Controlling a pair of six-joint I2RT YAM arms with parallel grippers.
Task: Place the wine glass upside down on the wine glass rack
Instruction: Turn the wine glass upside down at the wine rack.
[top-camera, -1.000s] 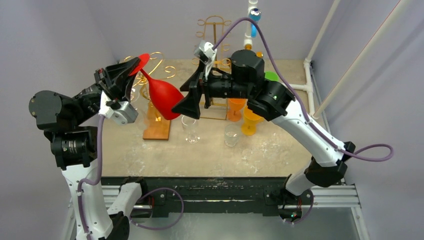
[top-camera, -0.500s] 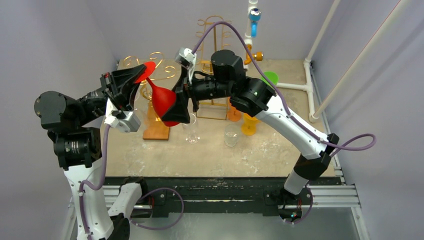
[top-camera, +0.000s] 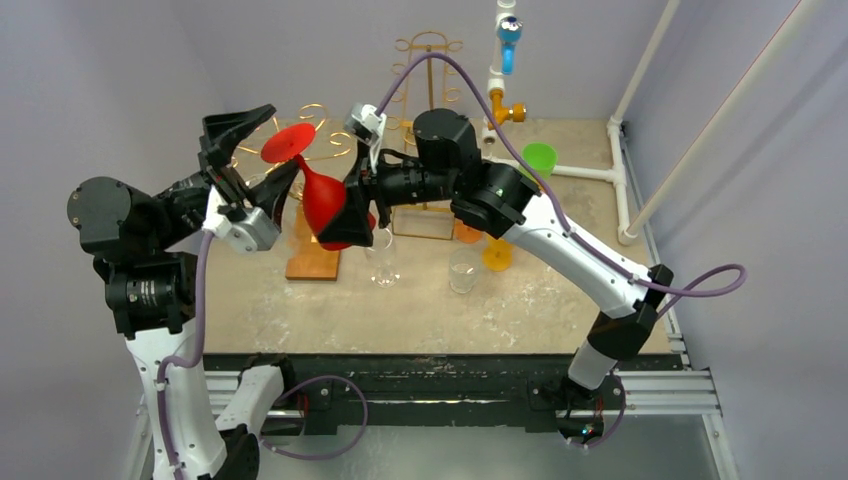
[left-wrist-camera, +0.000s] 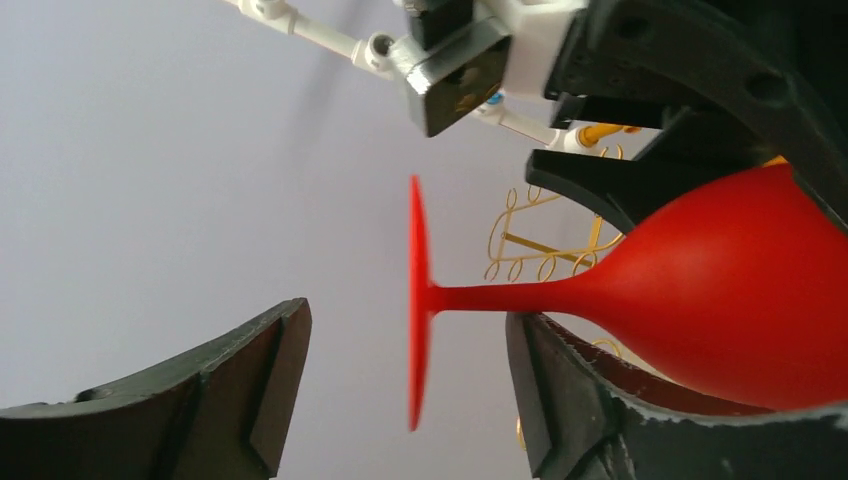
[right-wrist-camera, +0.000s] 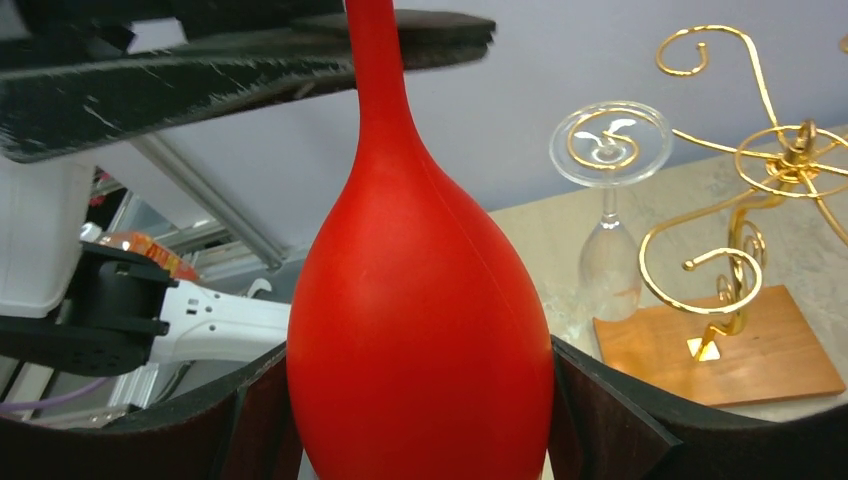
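**Right gripper clamped on the red bowl, left gripper standing wide**

From the top view, your right gripper (top-camera: 345, 212) grips the bowl of the red wine glass (top-camera: 322, 200) in mid-air. The stem slants up and away from it to the round foot. Your left gripper (top-camera: 262, 150) stands wide, with one finger above the foot and one below, and neither presses on it. The golden rack (top-camera: 312, 258) sits on the table (top-camera: 560, 300) below both grippers, partly hidden by the glass.

In the left wrist view, your left gripper (left-wrist-camera: 405, 325) has its fingers (left-wrist-camera: 250, 380) well apart. The red wine glass (left-wrist-camera: 720, 300) lies across the gap, with its foot edge-on between the fingers. You cannot tell from here whether the stem touches the right-hand finger it crosses. The bowl lies beyond that finger, with the black fingers of the right gripper (left-wrist-camera: 640, 180) around it.

In the right wrist view, your right gripper (right-wrist-camera: 420, 430) has a pad against each side of the bowl of the red wine glass (right-wrist-camera: 420, 300), stem pointing up. A finger of the left gripper (right-wrist-camera: 250, 70) crosses by the stem at the top. To the right of the fingers stands the golden rack (right-wrist-camera: 740, 240) on its wooden base (right-wrist-camera: 720, 345). A clear wine glass (right-wrist-camera: 610, 250) hangs upside down from one of its loops.
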